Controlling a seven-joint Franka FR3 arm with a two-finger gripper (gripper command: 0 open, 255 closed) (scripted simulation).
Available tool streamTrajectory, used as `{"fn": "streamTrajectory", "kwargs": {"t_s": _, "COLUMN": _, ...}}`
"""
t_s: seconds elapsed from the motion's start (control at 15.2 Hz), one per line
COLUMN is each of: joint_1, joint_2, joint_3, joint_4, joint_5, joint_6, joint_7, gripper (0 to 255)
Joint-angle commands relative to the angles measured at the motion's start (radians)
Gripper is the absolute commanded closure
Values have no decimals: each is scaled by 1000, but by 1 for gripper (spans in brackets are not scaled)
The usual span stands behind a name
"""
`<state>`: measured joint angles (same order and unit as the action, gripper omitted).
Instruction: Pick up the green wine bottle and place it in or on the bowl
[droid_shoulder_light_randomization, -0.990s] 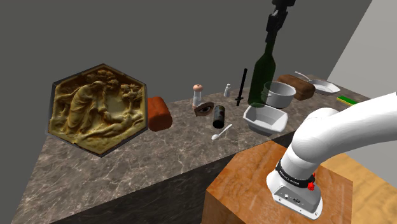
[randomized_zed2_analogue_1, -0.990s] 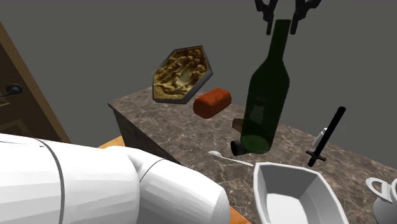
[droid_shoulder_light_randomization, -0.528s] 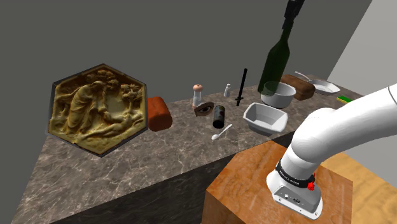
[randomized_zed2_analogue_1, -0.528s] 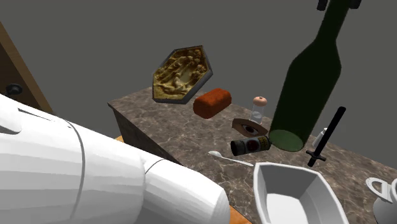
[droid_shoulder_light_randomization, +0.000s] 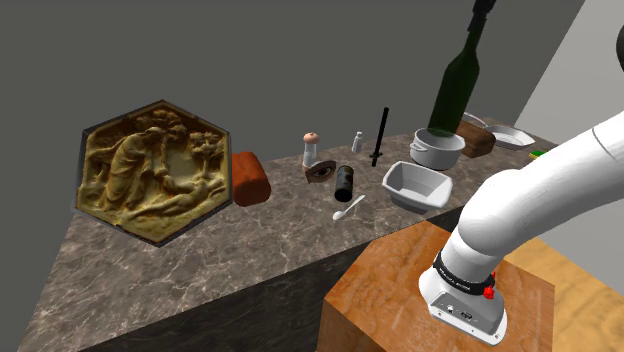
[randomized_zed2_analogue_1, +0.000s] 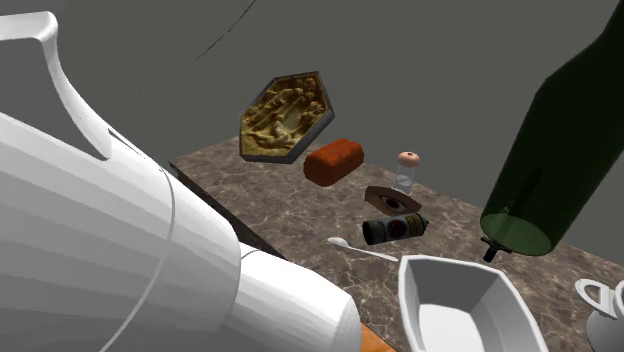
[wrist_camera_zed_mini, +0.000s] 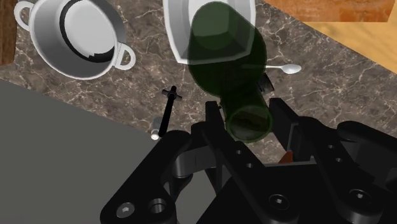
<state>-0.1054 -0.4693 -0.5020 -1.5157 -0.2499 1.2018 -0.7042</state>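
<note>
The dark green wine bottle hangs in the air, tilted, with my gripper shut on its neck at the shoulder view's top edge. Its base hovers beside the white two-handled pot. A white rectangular bowl sits on the counter just in front of the pot. In the wrist view the two black fingers clasp the bottle neck, and the bottle body hides part of the white bowl, with the pot off to one side. In the second exterior view the bottle hangs above the bowl.
On the marble counter stand a hexagonal relief plaque, a red-brown block, a shaker, a black sword-like stick, a dark can lying down and a white spoon. A brown loaf and white tray lie behind the pot.
The bottle has been carried up and toward the shoulder view's right, still near the rectangular bowl. The arm has swung with it.
</note>
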Motion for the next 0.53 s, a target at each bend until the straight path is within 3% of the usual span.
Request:
{"fn": "streamTrajectory", "kwargs": {"t_s": 0.0, "joint_1": -3, "joint_2": -15, "joint_3": -1, "joint_4": -32, "joint_5": -6, "joint_6": 19, "joint_7": 0, "gripper": 255}}
{"fn": "streamTrajectory", "kwargs": {"t_s": 0.46, "joint_1": -18, "joint_2": -89, "joint_3": 12, "joint_4": -197, "joint_5": -26, "joint_6": 111, "joint_7": 28, "gripper": 255}}
